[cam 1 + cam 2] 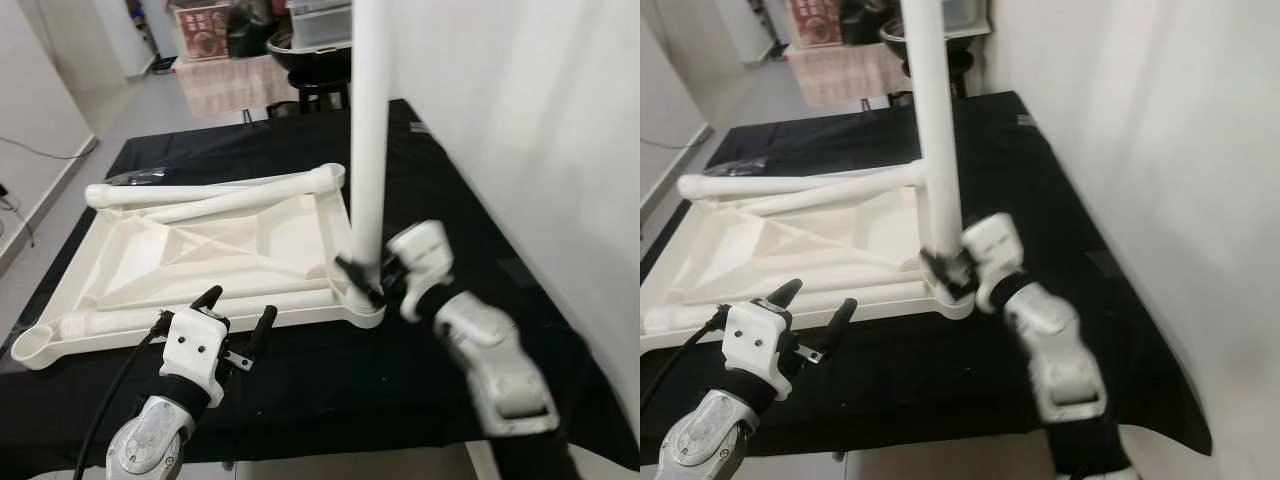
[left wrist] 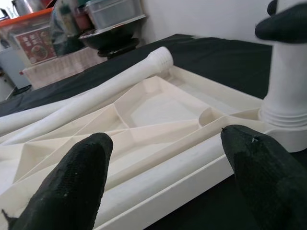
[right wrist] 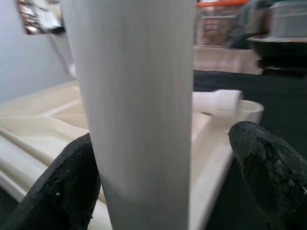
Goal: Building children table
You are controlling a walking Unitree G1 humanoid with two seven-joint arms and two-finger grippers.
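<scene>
**Upright leg at the near right corner socket**

I see the white children's table top [image 1: 215, 250] lying upside down, ribbed underside up, on the black-covered tabletop [image 1: 480, 200]. One white leg [image 1: 368, 130] stands upright in the corner socket [image 1: 362, 305] nearest the tabletop's right edge and front. My right end effector [image 1: 368, 278] is at the base of that leg; in the right wrist view its fingers [image 3: 261, 167] sit spread on either side of the leg, one touching it and the other apart from it. My left end effector [image 1: 235, 322] hovers over the near long rail of the table top, fingers [image 2: 72, 184] spread wide and holding nothing.

Three more legs lie loose: two by the far rail, one [image 1: 190, 312] along the near rail. A clear plastic wrapper [image 1: 140, 177] lies near the far left corner. Beyond the far edge stand a cloth-covered stand [image 1: 235, 80] and a dark bowl [image 1: 310, 55]. A white wall [image 1: 530, 130] runs close along the right edge; black cloth lies bare at the front and right of the table top.
</scene>
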